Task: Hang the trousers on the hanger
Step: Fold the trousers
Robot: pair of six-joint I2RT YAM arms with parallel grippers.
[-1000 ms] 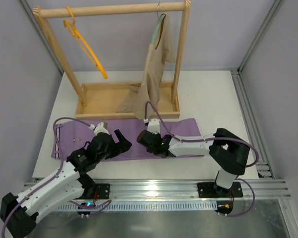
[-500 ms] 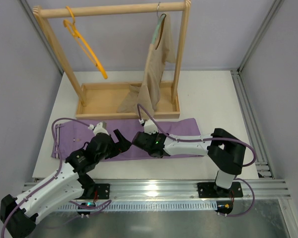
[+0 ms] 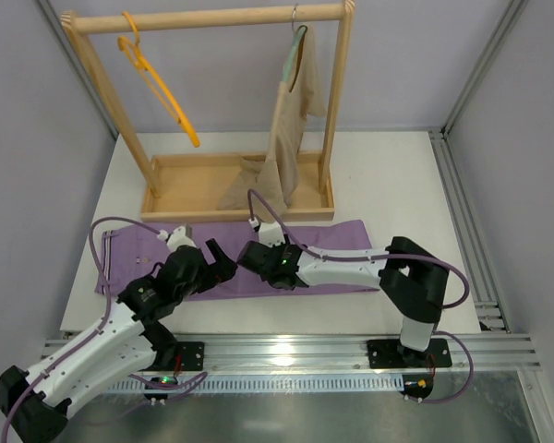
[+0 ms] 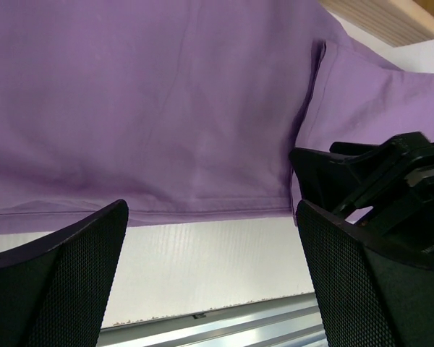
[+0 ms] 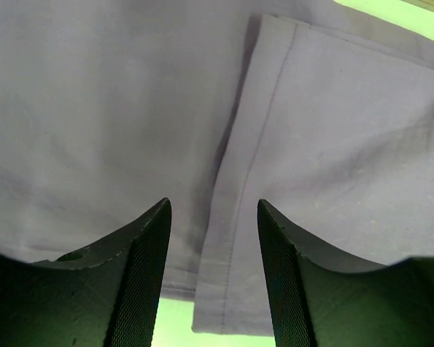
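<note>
Both arms are down low over the trousers (image 3: 337,238), which lie flat along the table (image 3: 388,175) right in front of the wooden rack (image 3: 212,18). The left arm (image 3: 102,337) stretches diagonally up from its base. The right arm (image 3: 342,268) is bent at the elbow, forearm running leftward over the fabric. The left claw (image 3: 223,263) is spread wide over the near hem, gripping nothing. The right claw (image 3: 249,258) is close beside it, parted a bit less, straddling a folded seam edge. The hanger (image 3: 157,88) hangs on the rack's rail, well apart.
</note>
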